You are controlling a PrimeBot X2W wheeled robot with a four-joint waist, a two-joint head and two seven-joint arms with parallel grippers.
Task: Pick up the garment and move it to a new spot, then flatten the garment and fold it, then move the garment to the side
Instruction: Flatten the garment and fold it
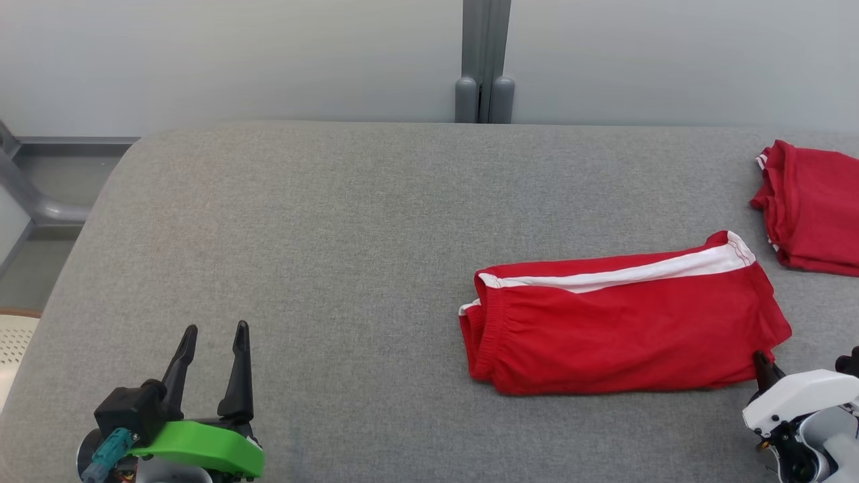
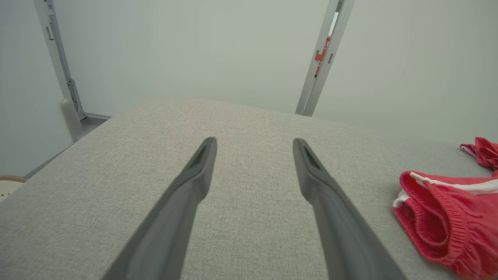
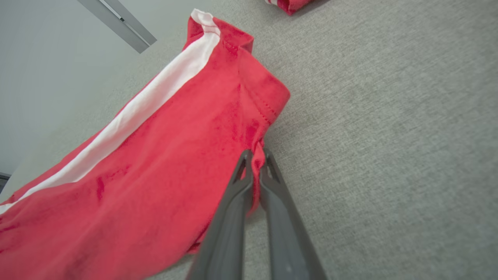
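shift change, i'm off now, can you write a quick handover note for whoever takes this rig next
Left gripper: open, holding nothing, above the table on the robot's left.
Right gripper: shut on the hem of the red shorts, at their near right corner.
Shorts: lying on the table, right of centre. Another red garment sits at the far right.
Done: the shorts look flattened and folded in half lengthwise.
Left: finish folding them, then move them to the side.
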